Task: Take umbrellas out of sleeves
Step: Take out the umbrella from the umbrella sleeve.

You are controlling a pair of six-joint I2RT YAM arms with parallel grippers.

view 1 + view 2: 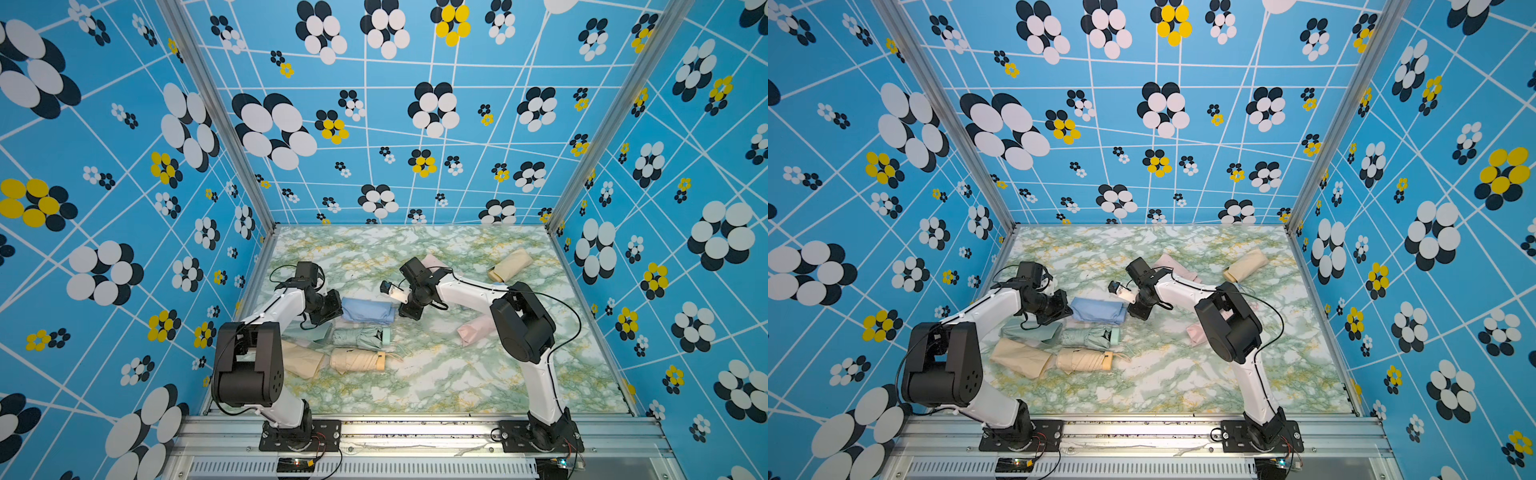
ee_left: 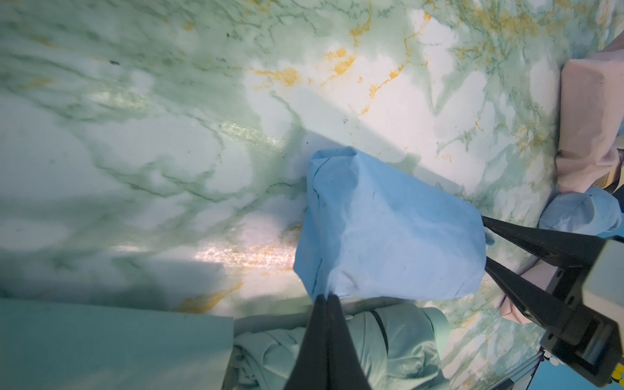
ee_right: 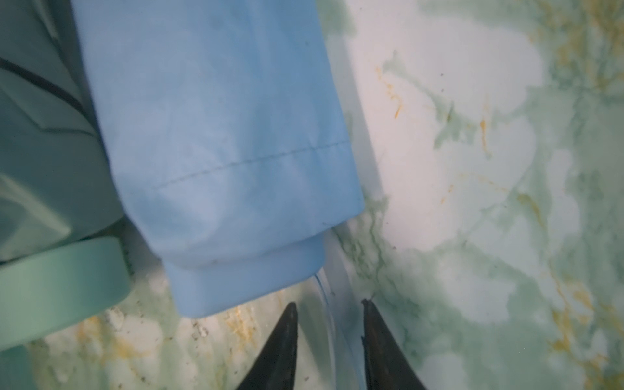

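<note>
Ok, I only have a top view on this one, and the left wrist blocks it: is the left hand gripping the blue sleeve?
Observer: Yes. In the left wrist view the left hand is pinched shut on an end corner of the blue sleeve.
Operator: And the right hand?
Observer: In its wrist view the right hand is open, just short of the sleeve's mouth, touching no fabric.
Operator: Is anything sticking out of that mouth?
Observer: Yes, the blue umbrella handle pokes out past the hem, and its thin cord seems to run between the right fingers.
</note>
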